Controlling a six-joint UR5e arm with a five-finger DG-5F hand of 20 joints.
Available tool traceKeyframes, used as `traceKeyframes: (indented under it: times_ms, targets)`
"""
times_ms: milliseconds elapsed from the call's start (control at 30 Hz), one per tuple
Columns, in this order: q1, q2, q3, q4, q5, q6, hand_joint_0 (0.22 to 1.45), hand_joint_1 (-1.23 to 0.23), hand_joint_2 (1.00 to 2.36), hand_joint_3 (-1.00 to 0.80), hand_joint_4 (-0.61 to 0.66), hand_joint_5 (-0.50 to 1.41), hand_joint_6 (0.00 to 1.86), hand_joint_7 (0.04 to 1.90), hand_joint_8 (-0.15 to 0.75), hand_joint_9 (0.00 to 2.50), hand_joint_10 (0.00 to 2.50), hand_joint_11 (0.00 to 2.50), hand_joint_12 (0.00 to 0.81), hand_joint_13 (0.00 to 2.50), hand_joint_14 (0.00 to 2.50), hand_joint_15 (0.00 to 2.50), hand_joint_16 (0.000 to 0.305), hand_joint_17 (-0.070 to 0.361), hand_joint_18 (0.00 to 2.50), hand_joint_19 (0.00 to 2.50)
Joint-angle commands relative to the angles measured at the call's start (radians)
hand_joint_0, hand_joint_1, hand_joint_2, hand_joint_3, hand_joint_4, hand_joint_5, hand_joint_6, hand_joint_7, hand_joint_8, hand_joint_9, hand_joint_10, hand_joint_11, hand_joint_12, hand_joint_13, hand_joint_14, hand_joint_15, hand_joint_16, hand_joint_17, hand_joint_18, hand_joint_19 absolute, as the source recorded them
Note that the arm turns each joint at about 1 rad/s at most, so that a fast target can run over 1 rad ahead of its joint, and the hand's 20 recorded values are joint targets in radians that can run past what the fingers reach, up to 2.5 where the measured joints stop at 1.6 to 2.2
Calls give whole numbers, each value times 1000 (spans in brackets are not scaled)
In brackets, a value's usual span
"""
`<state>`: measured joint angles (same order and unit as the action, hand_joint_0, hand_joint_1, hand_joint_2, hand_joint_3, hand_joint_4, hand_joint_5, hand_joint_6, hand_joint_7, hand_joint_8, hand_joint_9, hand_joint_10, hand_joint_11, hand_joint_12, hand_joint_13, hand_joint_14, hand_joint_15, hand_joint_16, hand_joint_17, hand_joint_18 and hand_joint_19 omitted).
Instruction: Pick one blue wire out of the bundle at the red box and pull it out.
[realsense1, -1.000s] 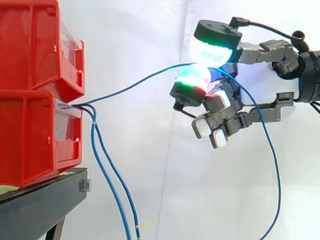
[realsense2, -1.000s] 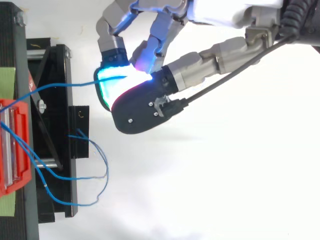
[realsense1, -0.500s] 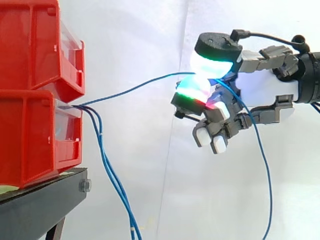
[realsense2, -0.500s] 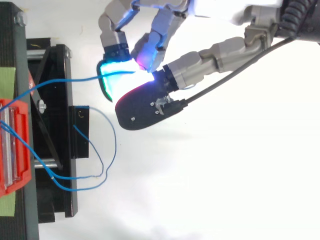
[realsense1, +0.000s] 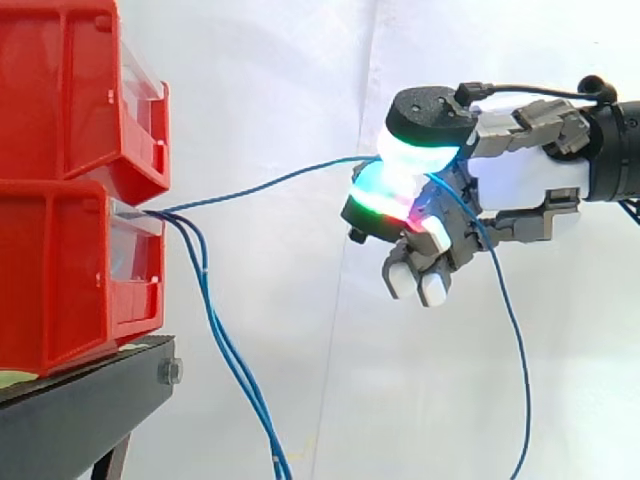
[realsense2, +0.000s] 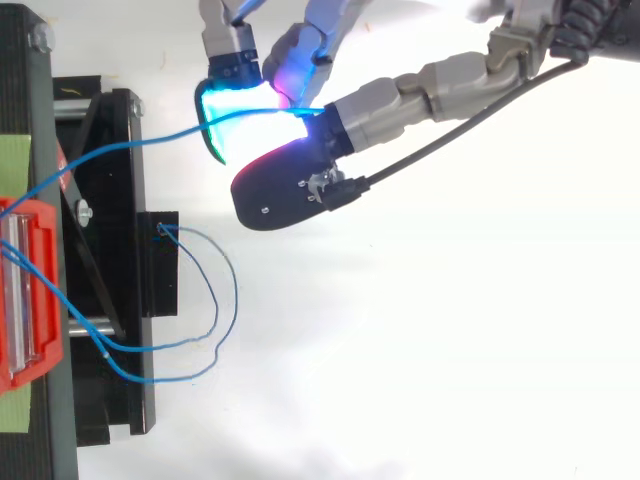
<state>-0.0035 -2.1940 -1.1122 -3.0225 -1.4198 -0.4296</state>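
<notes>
Two red bins (realsense1: 70, 190) are stacked on a black stand (realsense1: 85, 415) at the left. Blue wires come out of the lower bin's front (realsense1: 150, 213). One blue wire (realsense1: 270, 183) runs from there up to the right into my hand (realsense1: 520, 180), which is shut on it between two glowing fingertips (realsense1: 385, 195). Past the pinch, that wire hangs down on the right (realsense1: 515, 340). Two other blue wires (realsense1: 230, 350) droop from the bin toward the floor. From above, the pinched wire (realsense2: 130, 146) crosses the stand to the hand (realsense2: 290, 185).
A white curtain (realsense1: 290, 90) hangs behind the work. In the top view the two loose blue wires (realsense2: 205, 320) loop out past the black stand (realsense2: 110, 260) over the white floor. The red bin's front (realsense2: 25, 290) lies at the left edge.
My hand has drifted slightly with the pinched wire and moved toward the top edge in the top view. The loose wires' loops have swung and shifted shape.
</notes>
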Motion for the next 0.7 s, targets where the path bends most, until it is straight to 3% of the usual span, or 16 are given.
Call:
traceKeyframes:
  times_ms: [0, 333, 667]
  targets:
    - [-3, 5, 3, -1, 1, -9, 621, -822, 1014, -289, 151, -125, 927, 1073, 355, 1056, 17, 755, 431, 883, 20, 562, 52, 117, 852, 588]
    - [-7, 19, 3, -10, 4, -90, 622, -822, 1014, -294, 149, -126, 928, 1058, 357, 1054, 17, 754, 432, 882, 20, 560, 52, 118, 850, 586]
    - [-7, 19, 3, -10, -1, -57, 599, -787, 1011, -351, 173, -128, 923, 1033, 355, 1054, 18, 747, 433, 877, 20, 569, 52, 118, 837, 598]
